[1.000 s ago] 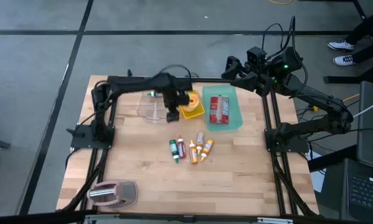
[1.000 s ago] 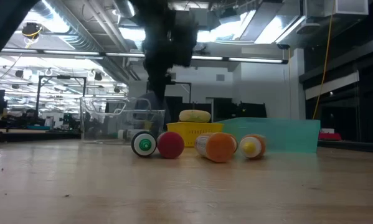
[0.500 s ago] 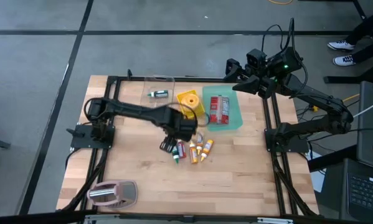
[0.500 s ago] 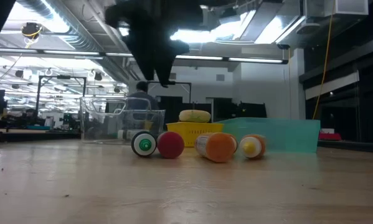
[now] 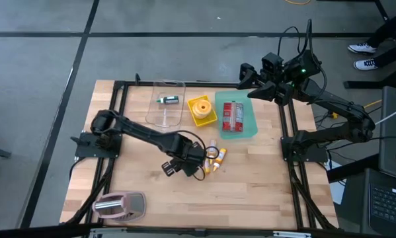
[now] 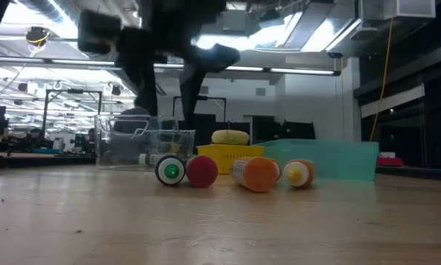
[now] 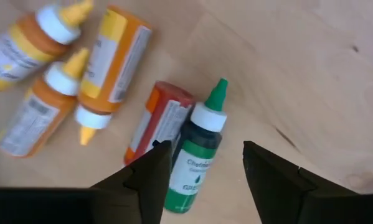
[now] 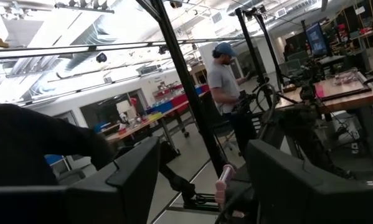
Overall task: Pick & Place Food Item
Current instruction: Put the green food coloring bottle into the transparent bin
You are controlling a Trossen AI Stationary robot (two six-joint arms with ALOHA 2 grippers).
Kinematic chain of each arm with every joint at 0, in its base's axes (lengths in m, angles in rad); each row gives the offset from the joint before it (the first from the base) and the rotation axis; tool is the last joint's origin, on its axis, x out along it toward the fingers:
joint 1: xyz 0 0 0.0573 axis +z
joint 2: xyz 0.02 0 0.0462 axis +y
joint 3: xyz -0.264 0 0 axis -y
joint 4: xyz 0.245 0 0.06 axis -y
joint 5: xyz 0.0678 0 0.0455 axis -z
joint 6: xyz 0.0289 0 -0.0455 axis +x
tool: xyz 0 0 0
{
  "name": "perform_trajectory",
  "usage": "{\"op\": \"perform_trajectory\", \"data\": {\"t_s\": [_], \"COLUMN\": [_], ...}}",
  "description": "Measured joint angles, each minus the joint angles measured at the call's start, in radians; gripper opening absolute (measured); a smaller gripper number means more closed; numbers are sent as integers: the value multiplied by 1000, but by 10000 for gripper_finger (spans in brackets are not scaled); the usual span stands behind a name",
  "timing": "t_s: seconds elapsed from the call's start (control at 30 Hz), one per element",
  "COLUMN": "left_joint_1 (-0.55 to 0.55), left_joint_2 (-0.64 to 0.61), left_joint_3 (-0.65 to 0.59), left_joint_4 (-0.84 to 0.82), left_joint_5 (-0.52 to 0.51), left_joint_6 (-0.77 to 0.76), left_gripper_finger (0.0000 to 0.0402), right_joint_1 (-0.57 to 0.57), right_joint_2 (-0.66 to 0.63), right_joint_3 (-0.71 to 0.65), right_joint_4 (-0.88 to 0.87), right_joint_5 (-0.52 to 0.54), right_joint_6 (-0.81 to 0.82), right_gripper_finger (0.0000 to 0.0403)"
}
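Pale wood planks make the table top [image 5: 250, 185], which has a dark metal frame along its edges. At the front left corner lies a pinkish grey oval device [image 5: 119, 205]. Further back stands a clear plastic box [image 5: 166, 112] with one small green bottle [image 5: 167, 100] inside. Beside it sits a small yellow plastic basket [image 5: 202, 110] holding a round yellow food item, and next comes a teal plastic tray [image 5: 235, 118] with a red packet in it.

In the middle of the table lie five small squeeze bottles with pointed caps: one dark green bottle [image 7: 197, 157], one red bottle [image 7: 159, 120], and three orange and yellow bottles [image 7: 109, 61]. The green and the red one lie side by side, touching.

The left gripper [image 7: 202, 171] hangs just above the green bottle, its two dark fingers spread apart on either side of it and not pinching it. The left arm covers part of the bottle group in the high view.

The right gripper [image 5: 244, 73] waits with fingers spread at the back right corner, above the table edge. A person stands far off in the room.
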Motion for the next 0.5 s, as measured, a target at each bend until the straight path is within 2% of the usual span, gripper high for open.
{"op": "perform_trajectory", "data": {"t_s": [0.13, 0.27, 0.37, 0.5], "left_joint_1": [-3, -3, -3, 0], "left_joint_2": [0, 3, 13, 51], "left_joint_3": [-38, -45, -47, -45], "left_joint_4": [68, 71, 76, 104], "left_joint_5": [7, 52, 60, 70], "left_joint_6": [0, 0, 0, 0], "left_gripper_finger": [170, 156, 153, 162], "right_joint_1": [0, 0, 0, 0], "right_joint_2": [0, 0, 0, 0], "right_joint_3": [0, 0, 0, 0], "right_joint_4": [-1, -5, -4, -9], "right_joint_5": [0, 0, 11, 76], "right_joint_6": [0, 1, 1, 0], "right_gripper_finger": [237, 237, 237, 237]}}
